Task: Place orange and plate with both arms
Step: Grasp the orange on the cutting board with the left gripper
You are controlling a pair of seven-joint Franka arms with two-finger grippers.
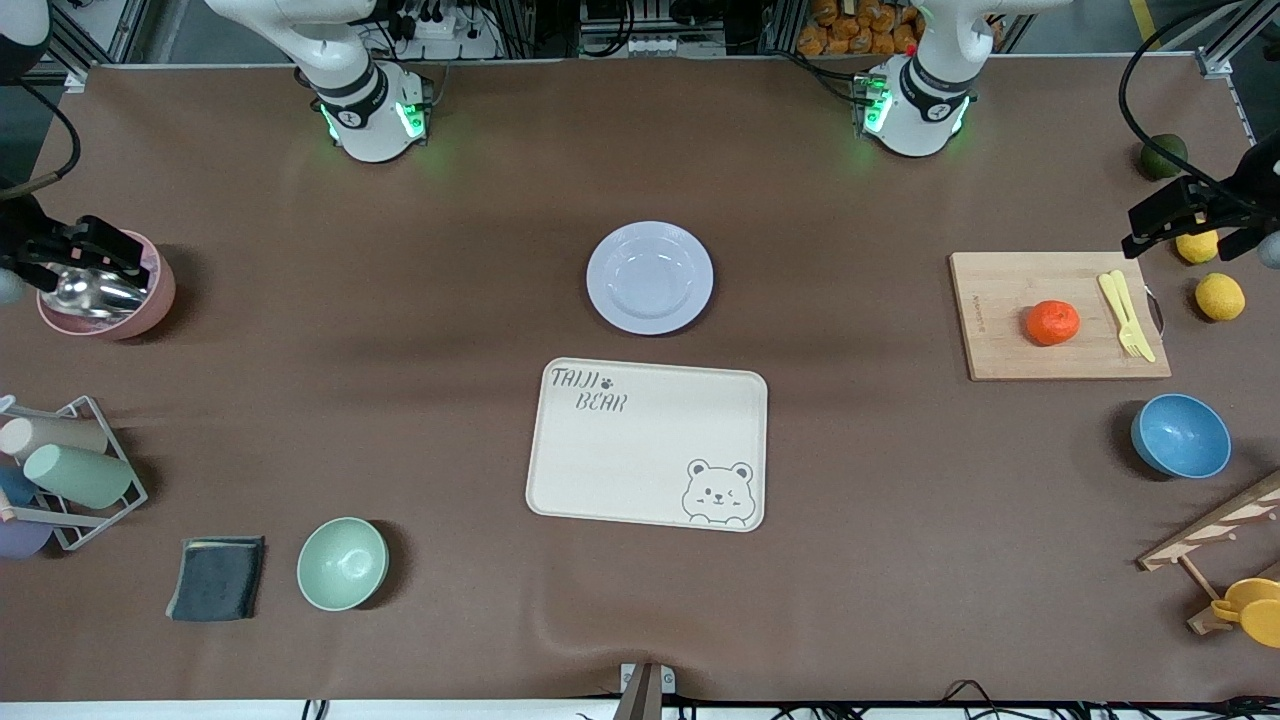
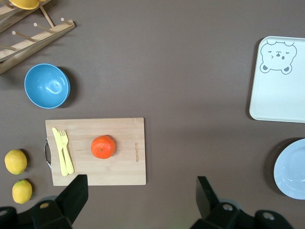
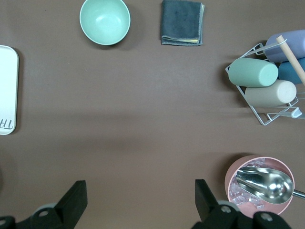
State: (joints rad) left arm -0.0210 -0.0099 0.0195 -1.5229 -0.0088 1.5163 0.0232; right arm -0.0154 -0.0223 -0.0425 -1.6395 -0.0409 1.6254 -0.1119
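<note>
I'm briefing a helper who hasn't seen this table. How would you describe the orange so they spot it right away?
Look toward the left arm's end of the table for the wooden cutting board. The orange sits on the board, beside a pale yellow fork. It is the only red-orange fruit; the lemons lie off the board and are yellow.

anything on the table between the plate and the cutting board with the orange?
Nothing: in the front view, only bare brown mat lies between the plate and the cutting board holding the orange.

the cream tray [image 1: 640, 470] reads "taiji bear".
</note>
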